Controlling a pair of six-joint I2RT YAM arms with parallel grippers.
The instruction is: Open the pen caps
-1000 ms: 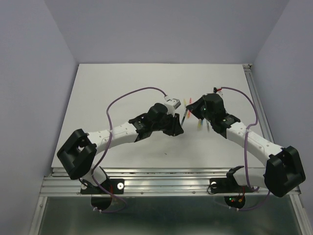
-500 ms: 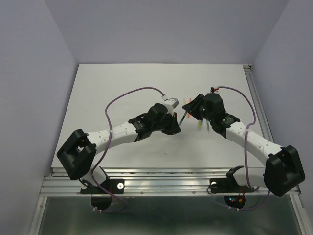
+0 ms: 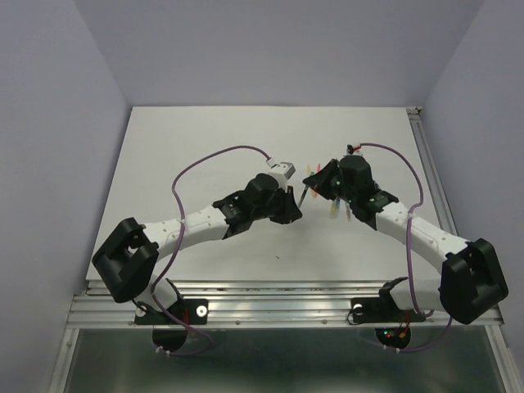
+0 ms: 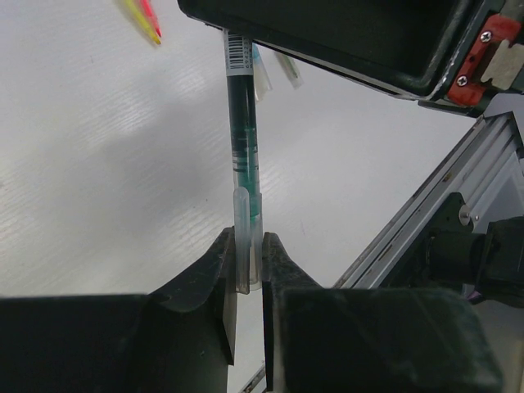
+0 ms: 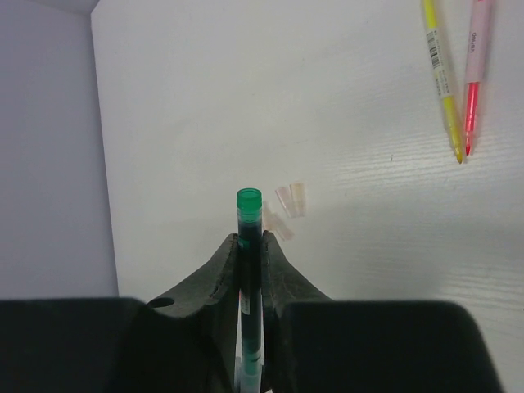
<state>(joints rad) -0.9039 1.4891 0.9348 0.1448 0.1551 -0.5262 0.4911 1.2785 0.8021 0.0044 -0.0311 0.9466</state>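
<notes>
Translucent pen cap (image 4: 241,214) is sitting pinched in the left claw (image 4: 246,262); the green pen (image 4: 243,123) is running ahead from it into the right claw (image 5: 250,246), which is clamping the barrel; loose caps (image 5: 292,199) are lying just beyond that claw.

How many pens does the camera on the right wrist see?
3. A green pen is clamped in the right gripper; a yellow pen and a pink pen lie side by side on the table, upper right. More may lie outside this view.
</notes>
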